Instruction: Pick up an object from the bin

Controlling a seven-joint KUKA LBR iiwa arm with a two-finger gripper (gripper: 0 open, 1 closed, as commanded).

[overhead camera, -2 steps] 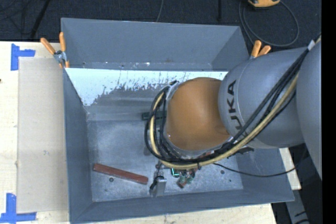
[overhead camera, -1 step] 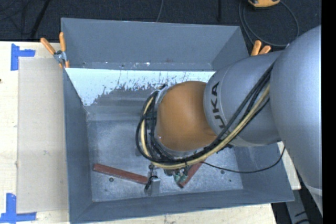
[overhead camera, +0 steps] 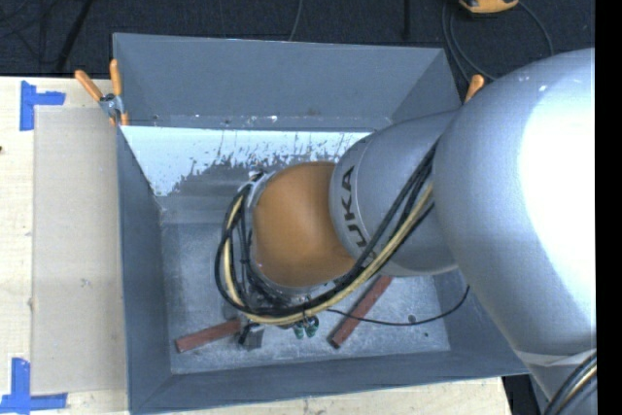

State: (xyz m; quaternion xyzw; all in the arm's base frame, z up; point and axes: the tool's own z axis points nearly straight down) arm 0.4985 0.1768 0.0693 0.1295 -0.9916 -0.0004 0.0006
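Observation:
My gripper (overhead camera: 251, 334) pokes out as a small dark part under the arm's orange cover, low over the front of the bin floor. A reddish-brown flat stick (overhead camera: 207, 337) lies on the floor with its right end right at the gripper. A second reddish-brown stick (overhead camera: 358, 310) lies slanted a little to the right, partly under the arm. A small green thing (overhead camera: 307, 328) sits between the two sticks, just right of the gripper.
The arm with its orange cover and looped cables hides the middle of the bin. The bin's front wall runs close below the gripper. Bare floor shows to the left of the sticks.

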